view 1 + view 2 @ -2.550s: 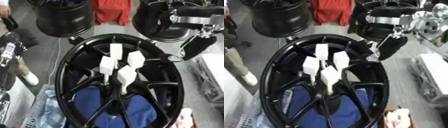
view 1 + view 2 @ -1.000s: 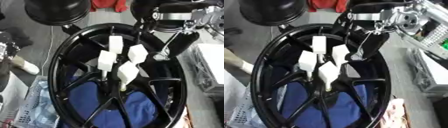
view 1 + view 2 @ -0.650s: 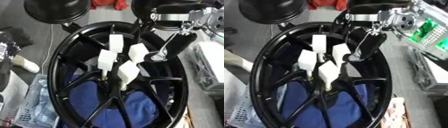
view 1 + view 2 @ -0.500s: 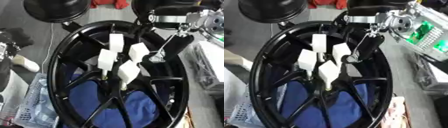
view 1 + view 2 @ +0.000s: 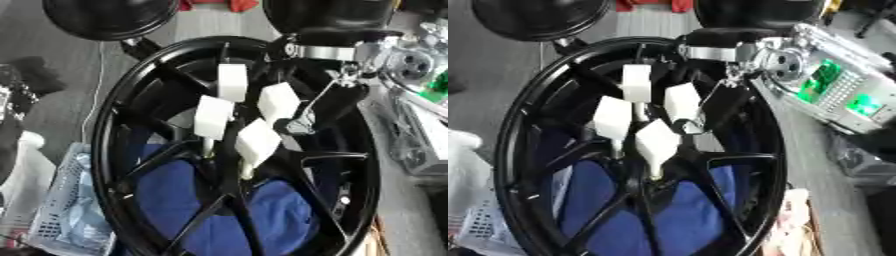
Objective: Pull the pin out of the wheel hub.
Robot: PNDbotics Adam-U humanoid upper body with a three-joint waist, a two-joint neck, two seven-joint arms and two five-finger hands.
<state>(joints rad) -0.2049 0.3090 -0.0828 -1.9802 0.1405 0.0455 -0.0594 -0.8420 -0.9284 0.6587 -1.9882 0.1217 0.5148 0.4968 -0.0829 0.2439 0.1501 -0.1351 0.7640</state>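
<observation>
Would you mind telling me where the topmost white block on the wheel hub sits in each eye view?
Left eye view: the topmost white block sits just above the picture's centre.
Right eye view: the same block lies left of centre, in the upper half.
Shared landmark: the right hand, dark, hangs just right of the cluster of white blocks inside the black wheel hub.

The wheel is cut off at the bottom edge. The right hand is blurred; its finger position cannot be determined.
</observation>
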